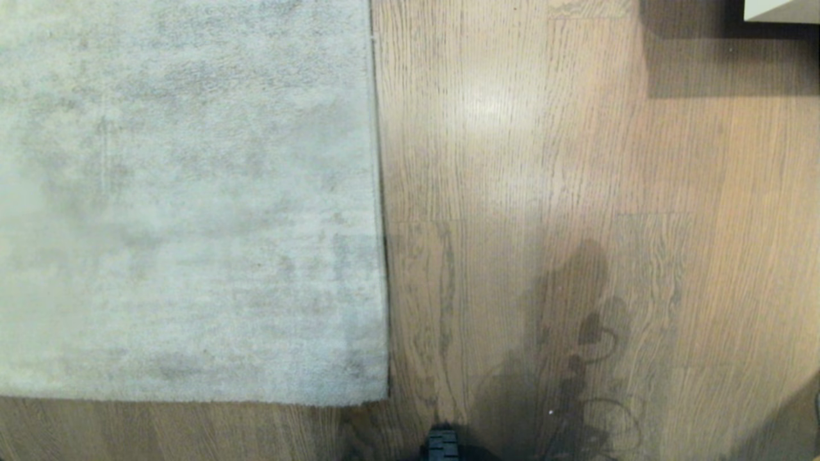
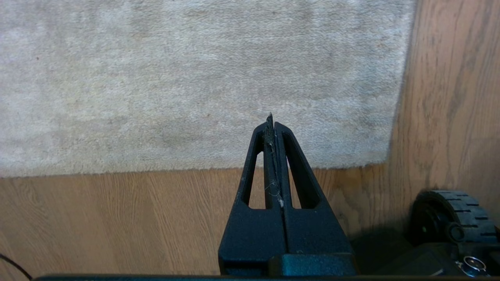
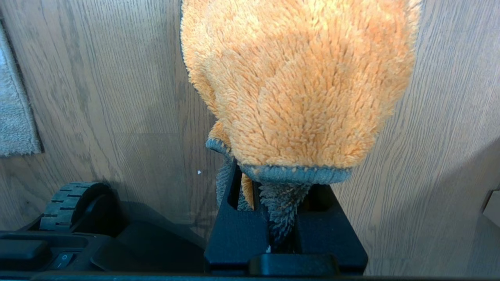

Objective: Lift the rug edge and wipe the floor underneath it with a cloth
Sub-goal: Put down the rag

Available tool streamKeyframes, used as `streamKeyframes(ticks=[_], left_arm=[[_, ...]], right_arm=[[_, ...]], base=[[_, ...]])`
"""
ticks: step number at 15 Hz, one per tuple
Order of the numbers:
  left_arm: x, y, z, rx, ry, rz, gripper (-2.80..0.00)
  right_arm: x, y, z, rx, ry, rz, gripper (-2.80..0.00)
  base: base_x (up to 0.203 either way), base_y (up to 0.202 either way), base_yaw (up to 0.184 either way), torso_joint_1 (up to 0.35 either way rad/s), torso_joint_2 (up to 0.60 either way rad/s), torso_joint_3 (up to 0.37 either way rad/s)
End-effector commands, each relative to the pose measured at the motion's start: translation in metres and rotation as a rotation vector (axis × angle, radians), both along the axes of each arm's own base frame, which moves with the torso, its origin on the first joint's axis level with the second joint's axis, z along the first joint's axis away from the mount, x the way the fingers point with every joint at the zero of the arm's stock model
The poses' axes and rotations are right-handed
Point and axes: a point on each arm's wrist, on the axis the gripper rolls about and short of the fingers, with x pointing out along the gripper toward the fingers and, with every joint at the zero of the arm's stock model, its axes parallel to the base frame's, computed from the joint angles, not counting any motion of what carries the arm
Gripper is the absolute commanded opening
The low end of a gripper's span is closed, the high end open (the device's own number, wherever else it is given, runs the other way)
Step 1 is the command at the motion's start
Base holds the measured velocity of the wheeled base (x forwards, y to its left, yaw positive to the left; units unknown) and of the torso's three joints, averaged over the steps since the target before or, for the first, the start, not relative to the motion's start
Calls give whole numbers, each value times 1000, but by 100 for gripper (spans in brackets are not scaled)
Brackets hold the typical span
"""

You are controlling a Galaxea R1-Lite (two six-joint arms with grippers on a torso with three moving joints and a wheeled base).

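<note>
1. Nearest the lens in the right wrist view: the cloth (image 3: 300, 78), fluffy orange with a grey-stitched hem, clamped in the right end effector (image 3: 285, 195) and draped forward over its tips, hanging above the floor (image 3: 97, 86).
2. In the left wrist view: left end effector (image 2: 272, 128) pressed fully together, holding nothing, a few stray fibres on the inner faces, poised over the rug near its corner.
3. Rug edge (image 1: 379, 192) lying flat on the planks, a straight border running from near to far through the head view, meeting the near border at a squared corner (image 1: 386, 400) close to the robot's base.
4. Long axis of that border roughly along the plank grain; rug body spread to the robot's left, bare wood to the right.
5. Progress, judging from this: cloth already in hand, so the wiping tool is ready; edge not yet lifted, no beige backing showing, nothing wiped underneath.
6. Left to do, most likely: open the left end effector, pinch the border or corner, raise it, then sweep the cloth across the exposed planks.
7. At the base, a black wheel (image 2: 453, 214) just beside the rug corner.
</note>
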Motion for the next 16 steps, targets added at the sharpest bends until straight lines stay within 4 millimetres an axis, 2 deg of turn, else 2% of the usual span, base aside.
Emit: streamKeyframes(ticks=[1,16], left_arm=[[0,0,0,0,0,0,-280],[0,0,0,-1,0,0,-280]], right_arm=[[0,0,0,-1,1,0,-280],[2,0,1,-16,22,6,-280]], base=[[0,0,0,0,0,0],[0,0,0,0,0,0]])
